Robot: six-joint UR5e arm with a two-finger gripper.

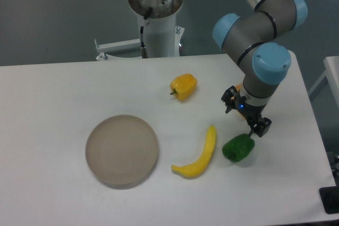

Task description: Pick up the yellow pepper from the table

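The white counter (63, 88) carries the yellow pepper (184, 87) at far centre, lying free. To its right the gripper (247, 114) hovers released, half hiding something orange behind it.

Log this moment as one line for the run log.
arm: over table right side | gripper: open, empty, above green pepper | yellow pepper: on table, untouched | banana, plate: on table

Behind my counter (63, 88) lies a dull grey floor (47, 14); a white pedestal (159, 35) stands there, evenly lit.
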